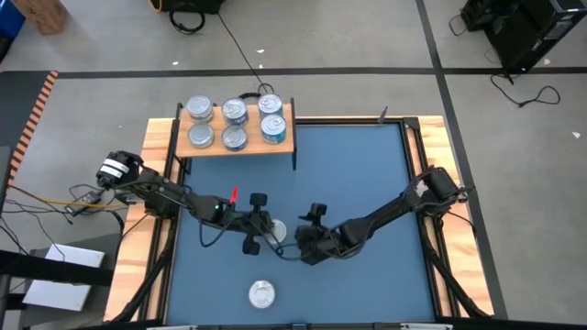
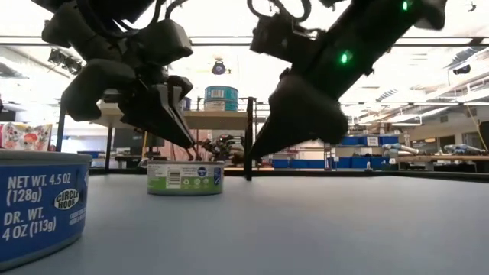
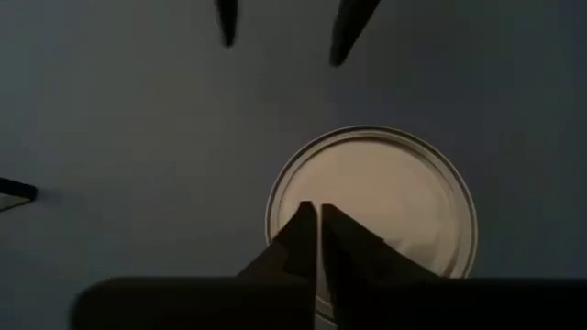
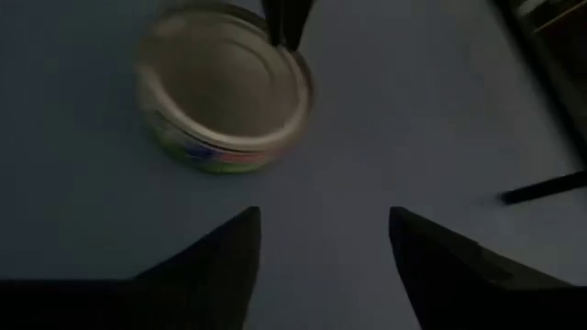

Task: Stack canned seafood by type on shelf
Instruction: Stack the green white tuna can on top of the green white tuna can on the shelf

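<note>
Left end effector (image 3: 318, 220) closed above can (image 3: 371, 206); right end effector (image 4: 323, 240) agape, empty.

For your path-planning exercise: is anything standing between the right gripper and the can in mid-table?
Yes: the left gripper, fingers shut, hangs directly over that can. The right gripper, fingers open, is beside the can, with bare tabletop between.

Tabletop: blue surface (image 1: 367, 183), centre of the high view, framed by light wood edges.
Floor: grey, crossed by dark tape lines (image 1: 431, 41).
Cables: black cable (image 1: 527, 92), upper right; yellow cable (image 1: 46, 200), left.
Box: cardboard (image 1: 41, 14), upper left corner.
</note>
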